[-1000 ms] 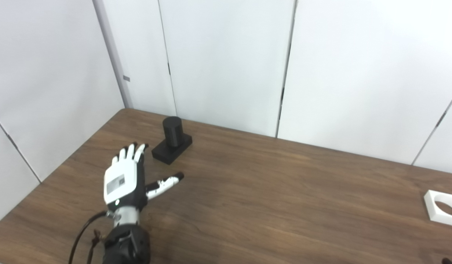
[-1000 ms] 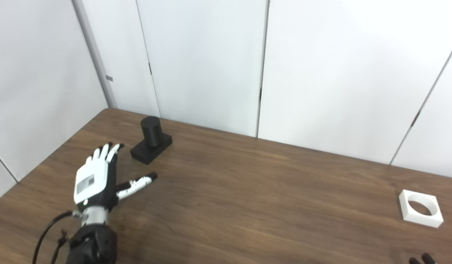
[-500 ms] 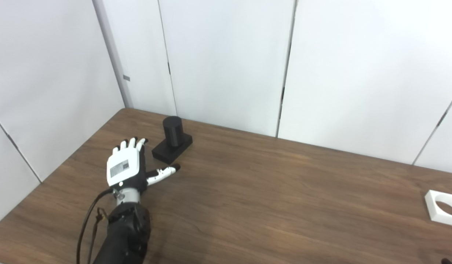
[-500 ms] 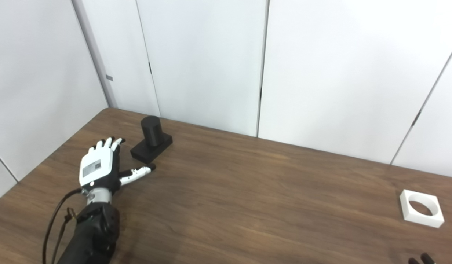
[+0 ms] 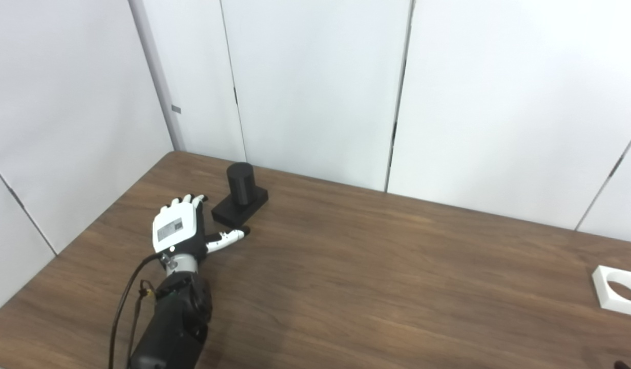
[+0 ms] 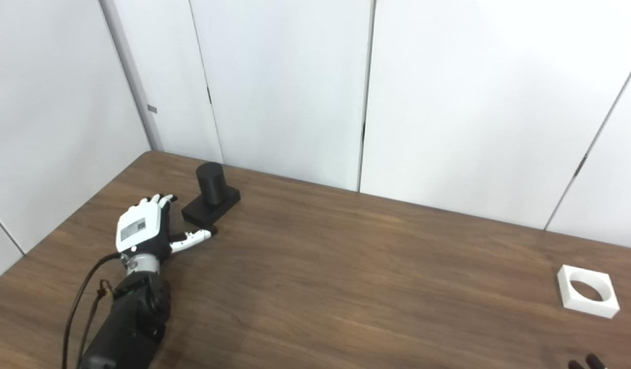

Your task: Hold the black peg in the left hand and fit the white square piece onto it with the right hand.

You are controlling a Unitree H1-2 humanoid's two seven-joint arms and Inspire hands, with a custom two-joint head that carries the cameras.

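The black peg (image 5: 241, 185), a short cylinder on a rectangular black base, stands upright at the far left of the wooden table (image 5: 377, 277). My left hand (image 5: 178, 229) is open, back up, just to the left of the base, fingers apart and thumb reaching toward the base's near corner. I cannot tell if it touches. The white square piece (image 6: 587, 290) with a round hole lies flat near the table's right edge. Only dark fingertips of my right hand (image 6: 587, 363) show at the bottom right corner; its state is hidden.
White wall panels (image 5: 315, 87) rise close behind the table's far edge, right behind the peg. A black cable (image 5: 122, 307) runs along my left forearm. A broad stretch of bare wood lies between peg and white piece.
My left hand has moved forward across the table toward the peg, closing the gap, thumb now near the base's corner. The peg, white piece and right fingertips have stayed put.
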